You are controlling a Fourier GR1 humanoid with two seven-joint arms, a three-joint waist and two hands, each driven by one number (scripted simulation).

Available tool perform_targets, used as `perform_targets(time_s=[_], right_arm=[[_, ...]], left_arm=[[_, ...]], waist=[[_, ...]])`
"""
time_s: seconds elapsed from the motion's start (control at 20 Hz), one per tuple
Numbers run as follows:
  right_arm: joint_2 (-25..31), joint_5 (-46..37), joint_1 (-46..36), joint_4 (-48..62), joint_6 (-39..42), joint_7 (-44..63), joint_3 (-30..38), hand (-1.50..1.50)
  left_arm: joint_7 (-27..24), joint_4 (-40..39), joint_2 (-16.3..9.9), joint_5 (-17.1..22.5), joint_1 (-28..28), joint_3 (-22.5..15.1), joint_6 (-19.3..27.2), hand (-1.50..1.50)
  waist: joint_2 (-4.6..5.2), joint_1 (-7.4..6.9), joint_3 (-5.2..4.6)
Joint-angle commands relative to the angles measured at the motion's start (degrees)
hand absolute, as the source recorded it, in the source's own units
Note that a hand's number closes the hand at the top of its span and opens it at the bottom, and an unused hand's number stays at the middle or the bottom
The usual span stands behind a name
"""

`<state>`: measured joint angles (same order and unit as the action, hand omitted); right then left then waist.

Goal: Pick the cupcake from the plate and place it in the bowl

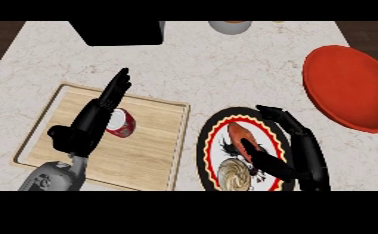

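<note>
In the head view, the right hand (295, 153) sits over the right side of the plate (209, 143), a round dish with a black rim, a red-and-yellow scalloped band and a white centre. Its fingers (284, 118) reach up along the plate's right rim while the thumb (262, 160) crosses the middle, so the hand is spread and holds nothing yet. The cupcake (235, 175) lies at the plate's lower part, a pale swirled top just left of the thumb; a reddish-brown item (242, 135) lies above it on the plate, its nature unclear. The bowl (343, 85), smooth and red, stands near the bench's right edge, apart from the plate.

The step in hand looks like closing on the cupcake. To do it well, the hand would likely need to shift down and left so thumb and fingers bracket the cupcake rather than the reddish item, then lift straight before carrying it right to the bowl.

The left hand (92, 123) rests open over a pale wooden cutting board (148, 148), fingers straight, beside a small red-and-white can (122, 123). The bench (207, 63) is speckled light stone. A black box (118, 32) and a grey cup (230, 26) stand at the far edge.
</note>
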<state>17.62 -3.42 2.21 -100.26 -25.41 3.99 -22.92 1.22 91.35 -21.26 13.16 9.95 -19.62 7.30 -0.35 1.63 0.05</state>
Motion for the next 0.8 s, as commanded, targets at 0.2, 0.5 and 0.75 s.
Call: perform_targets(time_s=[0.2,0.5,0.75], right_arm=[[8.75,-18.01,-3.32,-3.56,3.85,15.53,-8.07,-1.50],[19.78,-18.02,-9.08,-5.20,24.54,33.01,-11.83,-1.50],[18.96,-5.30,-14.48,-12.47,40.26,49.88,-13.39,-1.50]], left_arm=[[-1.13,-1.52,1.66,0.57,-1.18,-1.31,-3.30,0.00],[1.97,-0.86,1.66,0.87,1.97,-1.15,-3.77,0.00],[1.45,-0.90,2.93,-0.51,1.16,-2.69,-3.41,0.00]], waist=[[0.25,-1.65,-0.26],[0.40,-2.57,-0.47],[0.44,-3.03,-0.44]])
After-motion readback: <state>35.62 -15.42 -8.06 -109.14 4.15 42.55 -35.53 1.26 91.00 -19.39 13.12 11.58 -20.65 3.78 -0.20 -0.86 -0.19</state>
